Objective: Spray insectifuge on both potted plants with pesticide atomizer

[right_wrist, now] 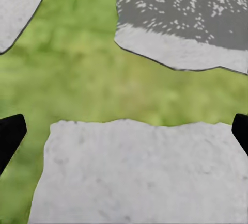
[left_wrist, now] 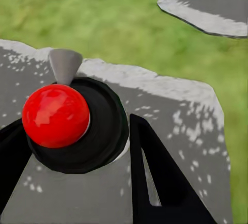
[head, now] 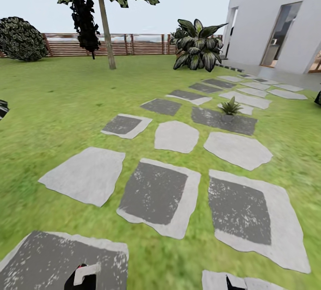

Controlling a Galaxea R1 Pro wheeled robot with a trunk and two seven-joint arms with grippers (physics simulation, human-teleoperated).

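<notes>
Where the bottle sits: the pesticide atomizer (left_wrist: 56, 115) is between the fingers of the left gripper (left_wrist: 75, 126), at the bottom left of the head view, where a pale trigger piece (head: 87, 272) sticks up above a dark stepping stone (head: 44, 259).
Left jaws: closed in on the bottle, one black finger (left_wrist: 160, 182) against each side of its round dark body; the hold looks firm, as far as the wrist view shows.
Right jaws: the right gripper (right_wrist: 126, 131) is spread wide with nothing between its fingers, over a pale stone and grass.
How it looks: from above, a glossy red ball on a round black top, with a grey cone-shaped nozzle (left_wrist: 64, 65) pointing away from the gripper. Label and body colour cannot be made out here.
How it will handle: I judge it light, rigid and smooth-walled, so it could twist or slip in a loose pinch. The best hold is around the body below the head, with trigger and nozzle left free.
Targets: a small spiky green plant (head: 230, 106) stands on a dark stone right of centre, well apart from the bottle. Whether it is one of the potted plants I cannot tell at this size.
Surroundings: the lawn (head: 67, 103) fills the middle, the slatted fence (head: 133, 45) runs across the top, and a white house (head: 267, 14) stands at the upper right.
Progress: pickup looks done and spraying not begun.
</notes>
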